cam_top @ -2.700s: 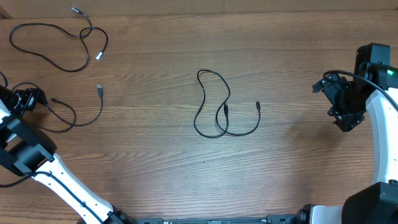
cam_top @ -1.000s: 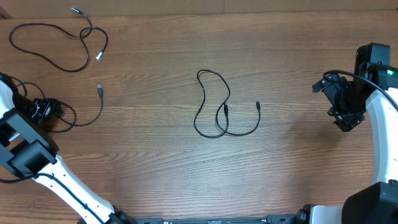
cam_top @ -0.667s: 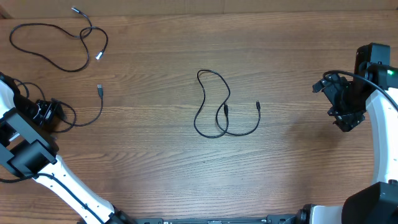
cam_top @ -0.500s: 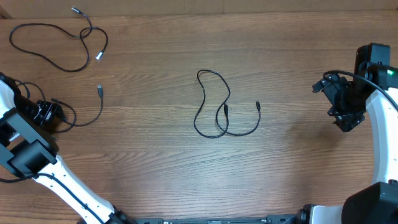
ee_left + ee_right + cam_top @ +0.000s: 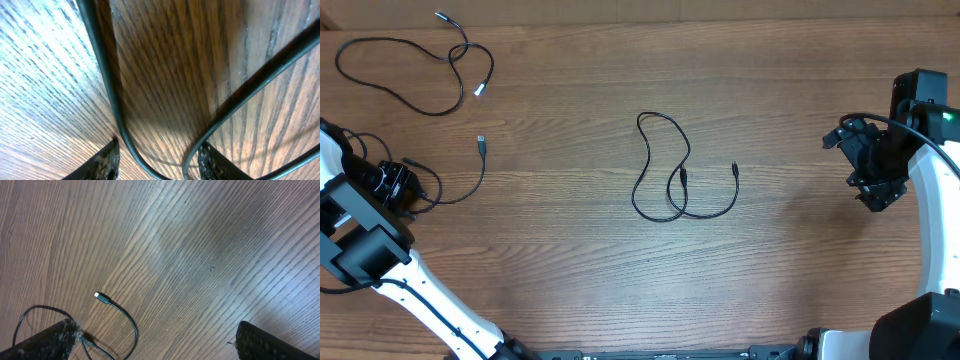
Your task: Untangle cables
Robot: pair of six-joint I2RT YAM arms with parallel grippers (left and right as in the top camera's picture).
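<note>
Overhead view, read with both wrist views. Surroundings: a wood-grain table (image 5: 800,280) carries everything. The only thing in the way is the left gripper (image 5: 392,182) itself, whose dark body hides part of the cord beneath it. A thicker black wire (image 5: 895,121) arcs over the right arm (image 5: 932,200) (rig wiring, which I do not count among the cables).

Cables: three thin black cords, each lying apart from the others.
- The far cable (image 5: 455,57) lies beyond the left gripper in a wide, loose loop, with its two bright plug ends near each other.
- The near cable (image 5: 484,170) runs out from under the left gripper and curves up to a silver plug (image 5: 480,143).
- The middle cable (image 5: 682,178) lies between the two grippers, well apart from both. It is folded into a tall loop that crosses itself low down, and its short tail ends in a small plug.

Arms: the left arm (image 5: 420,290) reaches in from the near edge, with its gripper low over the table. In the left wrist view its fingertips (image 5: 107,161) stand partly apart, astride two strands of the near cable, with bare wood showing between the strands. I cannot tell whether the pads touch the cord. The right gripper (image 5: 875,190) hangs off to the side with its jaws spread wide and nothing between them. Its wrist view shows part of the middle cable on the table below, between the fingertips (image 5: 47,340), with the middle cable's bright plug tip just ahead.
</note>
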